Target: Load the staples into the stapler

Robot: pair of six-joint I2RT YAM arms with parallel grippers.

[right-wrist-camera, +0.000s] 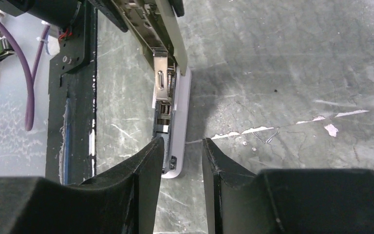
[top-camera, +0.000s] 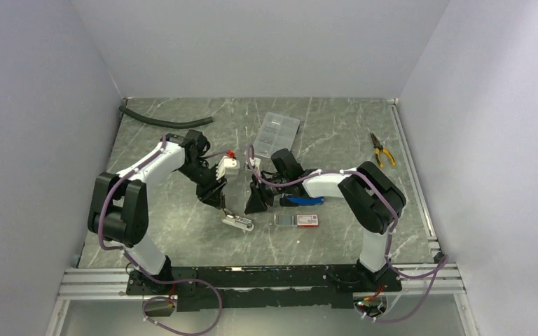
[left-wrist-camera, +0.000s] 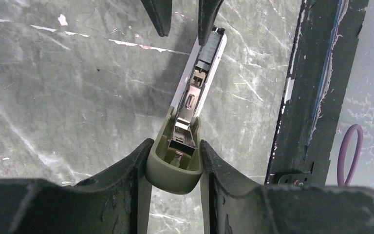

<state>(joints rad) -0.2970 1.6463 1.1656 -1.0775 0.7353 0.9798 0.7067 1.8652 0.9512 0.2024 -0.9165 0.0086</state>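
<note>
Stapler: on the table between the arms, lid raised, channel bared.
Left gripper: we see it clamped on the stapler's raised olive lid.
Right gripper: jaws apart, empty, hovering near the stapler's front tip.
Staples: in the dark tray, right of the stapler.
Handling: we judge the strips light, stiff, brittle and slippery; pinch the long sides gently at mid-length.
</note>
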